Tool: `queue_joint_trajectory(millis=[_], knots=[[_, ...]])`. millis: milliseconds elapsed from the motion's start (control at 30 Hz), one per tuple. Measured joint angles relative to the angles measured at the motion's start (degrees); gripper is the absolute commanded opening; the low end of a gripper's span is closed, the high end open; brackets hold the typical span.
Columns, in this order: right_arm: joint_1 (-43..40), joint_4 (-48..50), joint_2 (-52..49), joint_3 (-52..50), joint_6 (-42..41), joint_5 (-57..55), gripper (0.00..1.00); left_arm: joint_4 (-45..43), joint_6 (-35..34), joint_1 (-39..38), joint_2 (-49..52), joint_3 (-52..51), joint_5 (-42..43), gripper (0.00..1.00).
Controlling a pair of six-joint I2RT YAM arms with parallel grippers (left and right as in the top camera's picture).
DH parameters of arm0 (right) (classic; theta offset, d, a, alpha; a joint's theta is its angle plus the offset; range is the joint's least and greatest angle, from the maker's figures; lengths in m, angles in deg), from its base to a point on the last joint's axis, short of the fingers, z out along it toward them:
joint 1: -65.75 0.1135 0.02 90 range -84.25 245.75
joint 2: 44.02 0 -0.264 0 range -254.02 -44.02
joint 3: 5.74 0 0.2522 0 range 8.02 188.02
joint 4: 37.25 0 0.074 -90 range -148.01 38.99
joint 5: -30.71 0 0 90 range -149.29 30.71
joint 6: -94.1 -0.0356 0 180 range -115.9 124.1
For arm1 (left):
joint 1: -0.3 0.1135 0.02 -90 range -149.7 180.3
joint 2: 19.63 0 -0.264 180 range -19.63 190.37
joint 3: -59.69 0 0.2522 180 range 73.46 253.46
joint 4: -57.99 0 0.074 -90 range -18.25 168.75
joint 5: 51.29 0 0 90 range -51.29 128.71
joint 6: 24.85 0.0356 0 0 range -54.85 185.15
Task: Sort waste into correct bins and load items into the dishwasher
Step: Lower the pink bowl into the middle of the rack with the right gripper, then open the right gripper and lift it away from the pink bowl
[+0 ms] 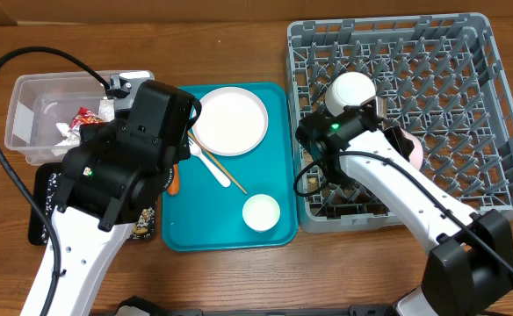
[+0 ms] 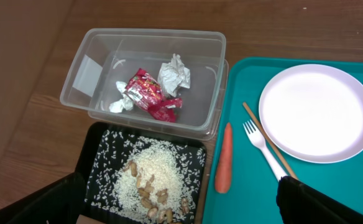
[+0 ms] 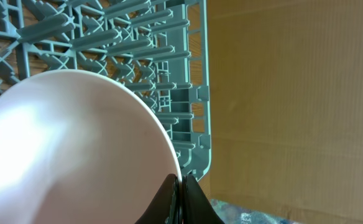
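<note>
Right wrist view first: a pale-pink round dish (image 3: 69, 149) is pinched at its rim between the pressed-together jaws of the right gripper (image 3: 180, 186). It is carried, apparently on edge, over the large square grey plastic dish rack (image 1: 467, 88), probably so that it can be slotted between the pegs. A white round bowl (image 1: 351, 89) is already seated in the rack toward 10 o'clock.

Over to the left wrist: the left gripper (image 2: 181, 205) is held with jaws spread wide and nothing between them. The red shiny snack wrapper (image 2: 147, 93) and crumpled white paper wads (image 2: 174, 74) are lodged in the clear rectangular plastic tub (image 2: 212, 81). White rice and tan nut scraps (image 2: 150, 174) are heaped in the shallow black rectangular tray (image 2: 97, 155) at the tub's 6 o'clock. The small orange carrot (image 2: 223, 158) is left unsorted along the 9 o'clock edge of the teal serving tray (image 2: 243, 93). The wide spread is judged as readiness for it.
</note>
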Motion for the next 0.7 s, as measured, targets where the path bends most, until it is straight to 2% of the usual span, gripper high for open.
queue_joint_trajectory(millis=[700], knots=[[0.0,-1.6,-0.5,0.0,6.0,-3.3,0.04,0.0,0.0,0.0,0.0,0.0,0.0,1.00]])
